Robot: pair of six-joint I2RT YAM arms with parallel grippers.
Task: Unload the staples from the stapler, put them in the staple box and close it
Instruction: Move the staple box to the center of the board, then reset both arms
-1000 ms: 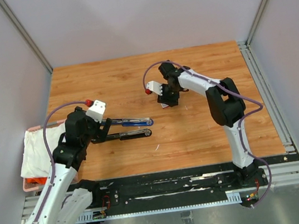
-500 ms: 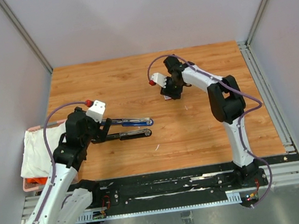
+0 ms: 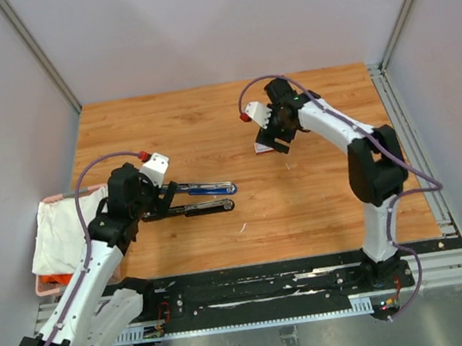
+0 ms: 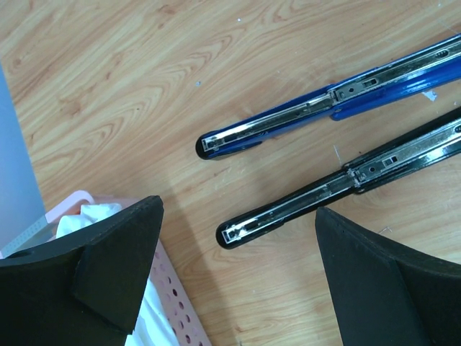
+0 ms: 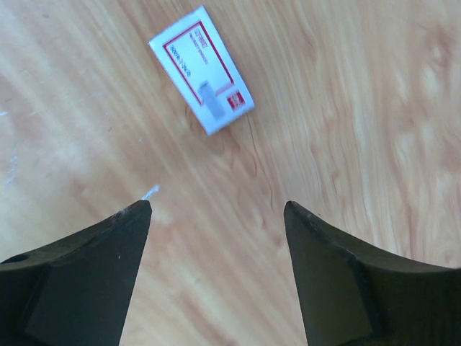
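Moved: right gripper (image 3: 276,138) has swung back and rightward; box (image 5: 202,70) now sits clear of it.
Right jaws: spread, pinching nothing.
Left gripper (image 4: 238,207): jaws spread, empty, over the staplers.
Staples (image 5: 150,192): tiny silvery sliver on tabletop (image 5: 346,108), near box.
Blue stapler (image 4: 324,108), black stapler (image 4: 346,180): lying opened side by side, well left of box.
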